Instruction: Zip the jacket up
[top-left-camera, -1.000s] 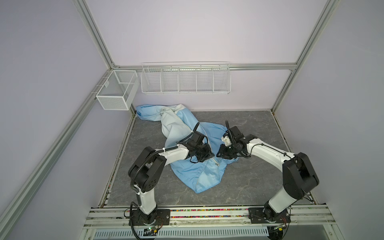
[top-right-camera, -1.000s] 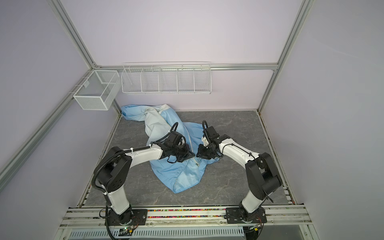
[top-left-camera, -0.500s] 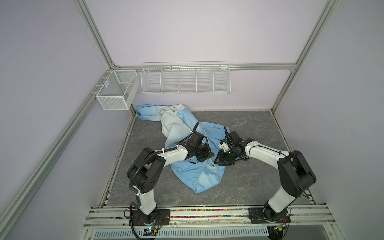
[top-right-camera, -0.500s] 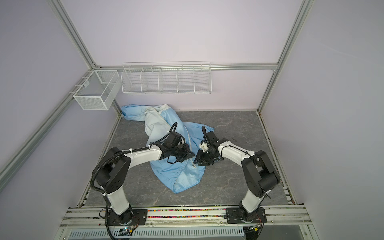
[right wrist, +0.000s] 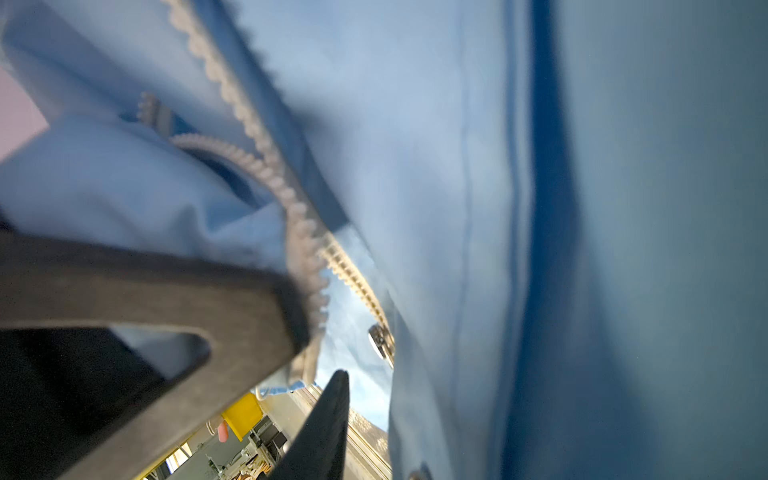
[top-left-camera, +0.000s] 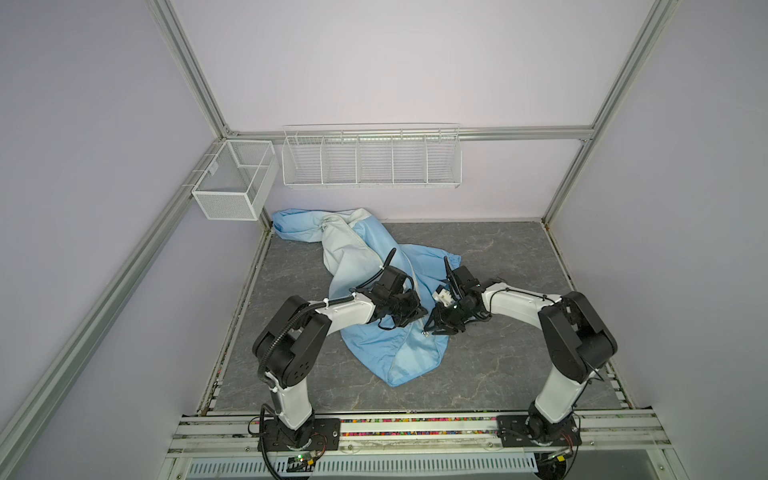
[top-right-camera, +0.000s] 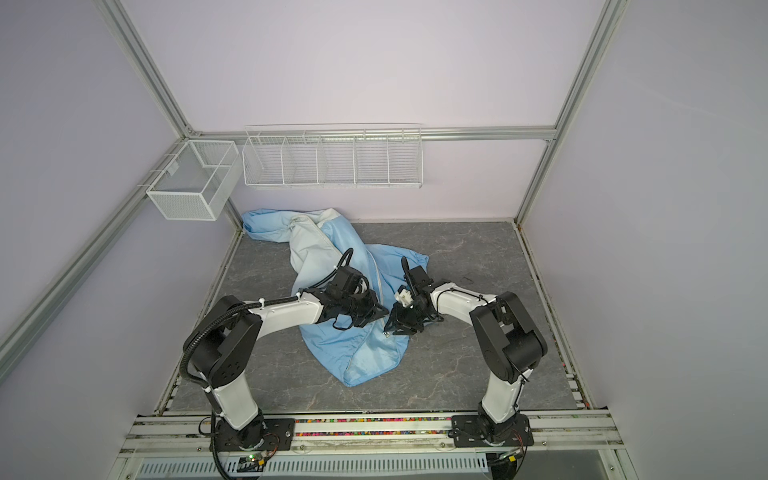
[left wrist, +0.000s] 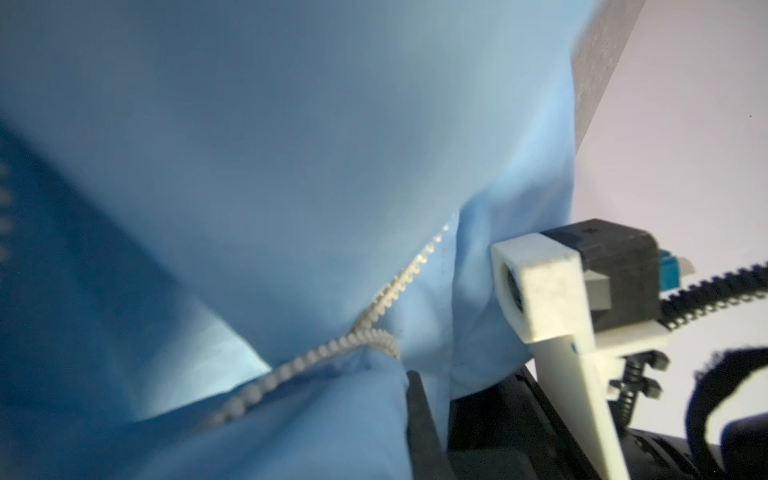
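Hanging wire baskets (top-left-camera: 371, 160) above jacket (top-left-camera: 411, 353)

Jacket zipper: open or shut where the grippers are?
Open there. In the right wrist view the zipper shows two tooth rows running apart; the left wrist view agrees. Elsewhere: cannot tell.

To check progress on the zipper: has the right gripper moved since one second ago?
Yes. The right gripper has come slightly nearer the front rail.
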Available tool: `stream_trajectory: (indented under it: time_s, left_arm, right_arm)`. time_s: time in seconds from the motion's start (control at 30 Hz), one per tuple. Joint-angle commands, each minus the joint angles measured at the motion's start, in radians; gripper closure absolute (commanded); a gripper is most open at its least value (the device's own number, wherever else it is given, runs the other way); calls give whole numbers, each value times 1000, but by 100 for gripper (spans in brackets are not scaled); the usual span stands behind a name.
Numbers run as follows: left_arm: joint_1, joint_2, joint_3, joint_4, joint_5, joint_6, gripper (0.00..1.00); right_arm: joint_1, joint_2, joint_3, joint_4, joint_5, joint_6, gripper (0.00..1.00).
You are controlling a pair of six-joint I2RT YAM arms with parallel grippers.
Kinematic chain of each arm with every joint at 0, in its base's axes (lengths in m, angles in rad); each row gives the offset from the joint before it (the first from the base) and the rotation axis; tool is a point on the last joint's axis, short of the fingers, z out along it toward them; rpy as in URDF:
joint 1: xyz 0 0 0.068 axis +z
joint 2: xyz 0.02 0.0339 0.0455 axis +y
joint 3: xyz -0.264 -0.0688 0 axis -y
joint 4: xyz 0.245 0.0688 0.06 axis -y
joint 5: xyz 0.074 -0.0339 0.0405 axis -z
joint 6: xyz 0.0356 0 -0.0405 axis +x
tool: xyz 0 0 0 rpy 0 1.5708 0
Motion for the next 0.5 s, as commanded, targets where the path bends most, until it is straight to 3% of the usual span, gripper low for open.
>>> stream_trajectory:
  time_s: [0.0, 0.47]
  left_arm:
    - [-4, -31, -16, 9, -25, -14, 100]
    - [-4, -31, -52, 44, -25, -34, 100]
  right_arm:
    - [3, 25, -12, 27, -12, 13, 66]
    - [4, 62, 20, 90, -45, 56, 78]
